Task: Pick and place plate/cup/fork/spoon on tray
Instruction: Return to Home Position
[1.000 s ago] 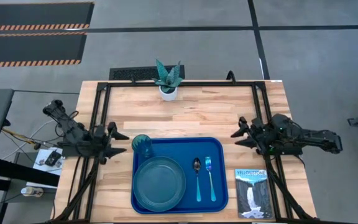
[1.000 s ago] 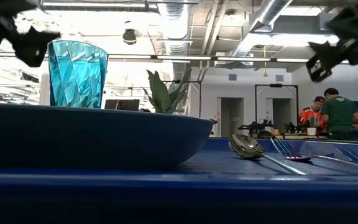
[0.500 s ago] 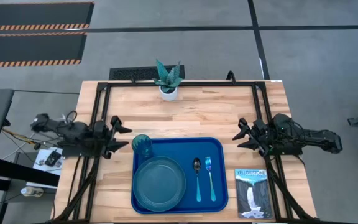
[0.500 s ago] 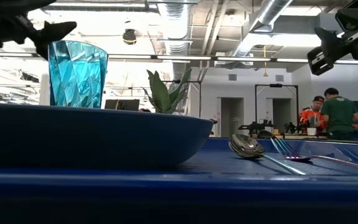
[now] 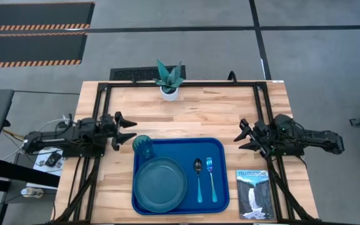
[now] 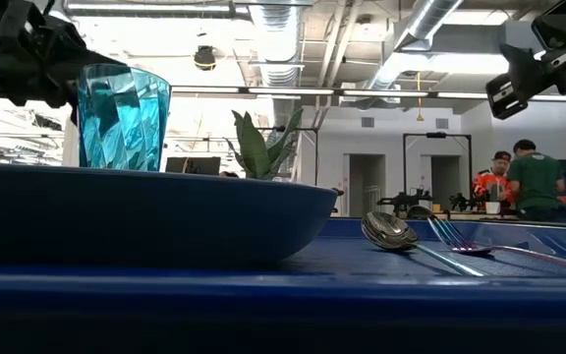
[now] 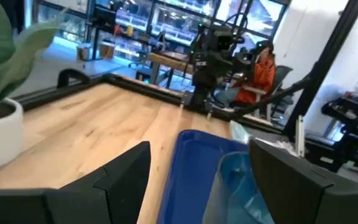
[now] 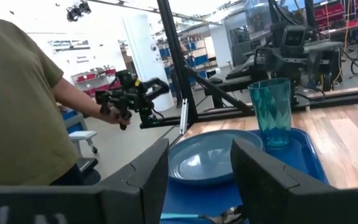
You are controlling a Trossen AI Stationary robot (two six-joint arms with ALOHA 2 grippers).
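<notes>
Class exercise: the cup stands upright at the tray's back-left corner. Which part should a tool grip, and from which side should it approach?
Grip the cup across its ribbed wall near the open rim, probably from the left, where the open left tool waits. The plate crowds the front side and the tray edge is close, so low approaches look awkward.
</notes>
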